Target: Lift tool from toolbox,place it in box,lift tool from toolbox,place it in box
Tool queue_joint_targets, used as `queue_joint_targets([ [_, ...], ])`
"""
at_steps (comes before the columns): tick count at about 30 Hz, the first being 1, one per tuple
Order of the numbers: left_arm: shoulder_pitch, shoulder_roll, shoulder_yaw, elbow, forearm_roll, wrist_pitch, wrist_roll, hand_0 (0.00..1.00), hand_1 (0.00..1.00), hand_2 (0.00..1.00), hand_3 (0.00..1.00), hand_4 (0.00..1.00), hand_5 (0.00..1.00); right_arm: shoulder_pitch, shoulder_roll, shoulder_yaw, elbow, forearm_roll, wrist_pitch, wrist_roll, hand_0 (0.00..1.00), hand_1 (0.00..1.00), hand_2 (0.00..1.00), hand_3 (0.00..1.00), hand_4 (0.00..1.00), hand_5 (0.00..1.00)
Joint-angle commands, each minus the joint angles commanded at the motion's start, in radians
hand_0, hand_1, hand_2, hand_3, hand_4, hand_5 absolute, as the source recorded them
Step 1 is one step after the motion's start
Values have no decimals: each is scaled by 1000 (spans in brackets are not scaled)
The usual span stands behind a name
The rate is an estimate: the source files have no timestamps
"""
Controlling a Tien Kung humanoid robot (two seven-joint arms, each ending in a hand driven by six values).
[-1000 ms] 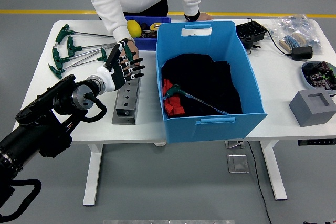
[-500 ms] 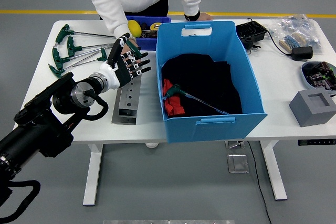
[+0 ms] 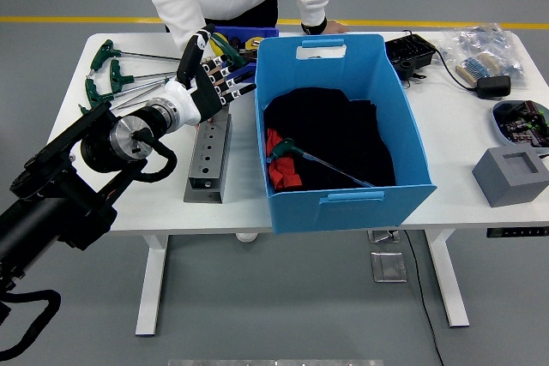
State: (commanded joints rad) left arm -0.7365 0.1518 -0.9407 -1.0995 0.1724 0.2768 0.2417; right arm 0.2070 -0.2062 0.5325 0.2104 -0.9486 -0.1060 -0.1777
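**Left hand over the small tray, next tool already gripped**

One T-handle tool (image 3: 296, 154) with a green grip already lies inside the big blue box (image 3: 339, 203), on black cloth beside something red. Apart from the one in the left hand, the remaining green-handled tools (image 3: 110, 83) lie in a loose fan at the far left of the worktop (image 3: 446, 117), well apart from the box. Between them and the box stand a small dark-blue tray (image 3: 246, 37), holding a yellow object and other bits, and a grey metal block (image 3: 208, 160) nearer the front edge.

The step in hand looks like the second pick-up. To do it well, the hand should keep hold of the grip and rise straight before swinging right, high enough to clear the box's near wall. The tools overlap, so dragging one sideways risks pulling its neighbours along.

The left robot hand (image 3: 210, 75) is raised above the worktop at the tray's near-left corner, fingers (image 3: 236, 70) extended and spread toward the box, holding a green-handled tool. Its forearm slants back to the lower left. The right arm is out of view.

A person in a white top stands at the far side, one sleeve (image 3: 176, 6) reaching down behind the robot hand, the other hand (image 3: 322, 27) resting on the far edge.
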Motion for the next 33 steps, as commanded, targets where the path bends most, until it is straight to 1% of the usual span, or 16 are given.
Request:
queue_joint_targets([
  [5,-12,4,-8,-70,9,6,3,678,739,829,801,791,921,1,-1,1,-1,0,1,0,649,606,673,535,784,599],
  [9,-32,-4,10,-122,22,2,4,680,741,828,799,790,920,2,0,1,-1,-1,1,0,648,606,674,535,785,598],
  [12,-64,-13,57,-148,21,-15,8,680,741,828,799,790,920,3,-1,0,-1,-2,1,1,648,606,674,535,785,598],
  [13,-70,-15,67,-150,19,-18,9,680,741,828,799,790,920,3,-1,0,-1,-3,1,1,648,606,674,535,785,598],
  [17,-109,-28,157,-151,9,-56,23,682,740,826,799,787,916,5,-3,0,0,-4,1,0,650,606,674,535,785,598],
  [20,-129,-38,229,-139,29,-101,40,682,740,826,799,787,916,7,-4,0,0,-6,1,1,650,606,674,535,785,598],
  [21,-134,-42,263,-131,40,-125,51,682,739,820,793,787,914,7,-5,0,0,-5,1,1,652,606,674,535,785,598],
  [23,-147,-53,321,-106,70,-171,68,682,739,820,793,787,914,9,-5,1,-1,-4,1,0,652,606,674,535,785,598],
  [25,-162,-69,377,-77,115,-203,79,682,739,820,793,787,914,10,-6,2,0,-8,1,-1,652,606,674,535,785,598],
  [27,-184,-92,434,-38,187,-243,84,684,742,820,793,787,915,13,-7,4,0,-15,3,-1,652,606,674,536,785,598],
  [29,-200,-113,474,5,264,-294,96,684,742,820,793,787,915,16,-8,5,1,-19,4,-2,652,606,674,536,785,598],
  [31,-209,-132,492,52,345,-349,106,684,742,820,793,787,915,20,-9,4,1,-20,4,-2,652,606,674,536,785,598],
  [32,-211,-138,496,70,377,-364,106,684,742,820,793,787,915,21,-10,4,1,-20,3,-2,652,606,674,536,785,598],
  [33,-215,-147,501,100,423,-371,103,698,765,870,800,779,887,23,-10,3,1,-19,3,-2,658,606,674,536,786,598],
])
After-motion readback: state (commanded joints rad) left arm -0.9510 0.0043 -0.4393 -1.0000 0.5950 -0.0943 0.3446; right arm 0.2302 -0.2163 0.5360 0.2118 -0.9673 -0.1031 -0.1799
